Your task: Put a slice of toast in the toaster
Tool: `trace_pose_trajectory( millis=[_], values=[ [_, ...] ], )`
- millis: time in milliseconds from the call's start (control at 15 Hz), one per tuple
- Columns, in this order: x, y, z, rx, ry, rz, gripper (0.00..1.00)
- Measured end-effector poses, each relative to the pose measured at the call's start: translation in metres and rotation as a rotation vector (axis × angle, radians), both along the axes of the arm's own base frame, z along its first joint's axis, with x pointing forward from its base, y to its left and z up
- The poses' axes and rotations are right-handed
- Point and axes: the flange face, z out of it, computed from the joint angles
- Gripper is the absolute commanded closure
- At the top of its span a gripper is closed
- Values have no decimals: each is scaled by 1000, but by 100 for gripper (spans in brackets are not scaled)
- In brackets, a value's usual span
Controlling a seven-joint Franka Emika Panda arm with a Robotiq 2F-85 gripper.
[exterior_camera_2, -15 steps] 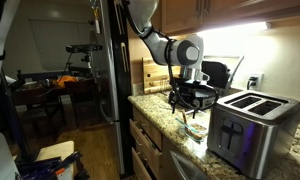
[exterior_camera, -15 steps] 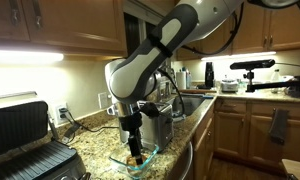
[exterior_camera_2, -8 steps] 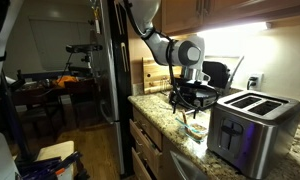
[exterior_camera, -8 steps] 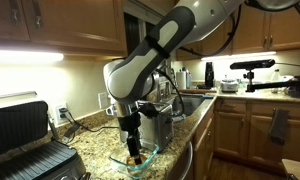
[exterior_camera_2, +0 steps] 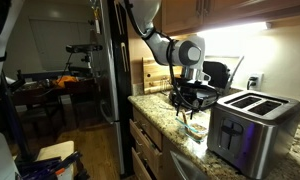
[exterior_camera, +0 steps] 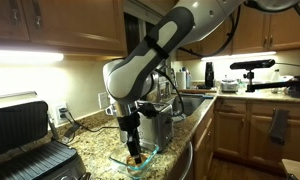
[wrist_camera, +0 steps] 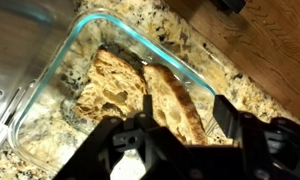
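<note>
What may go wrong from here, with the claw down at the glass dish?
A second slice lies right beside the slice of toast that the claw straddles, so it may catch both or crumble one. The claw is close to the glass dish; a push may slide it toward the counter edge.

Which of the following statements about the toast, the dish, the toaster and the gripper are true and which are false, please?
1. The glass dish holds more than one slice of toast. True.
2. A slice already stands in the toaster. False: nothing sticks out of its slots.
3. The gripper is down at the dish, with its jaws apart on either side of one slice. True.
4. The dish stands on the black contact grill. False: it stands on the granite counter, near the toaster.
</note>
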Motion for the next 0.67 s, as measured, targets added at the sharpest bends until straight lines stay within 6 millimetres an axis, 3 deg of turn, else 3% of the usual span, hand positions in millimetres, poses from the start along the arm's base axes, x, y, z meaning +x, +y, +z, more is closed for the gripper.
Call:
trace_pose_trajectory(
  millis=[267, 667],
  values=[
    [1, 0, -1, 0, -1, -2, 91],
    [9, -1, 4, 2, -16, -9, 91]
  ],
)
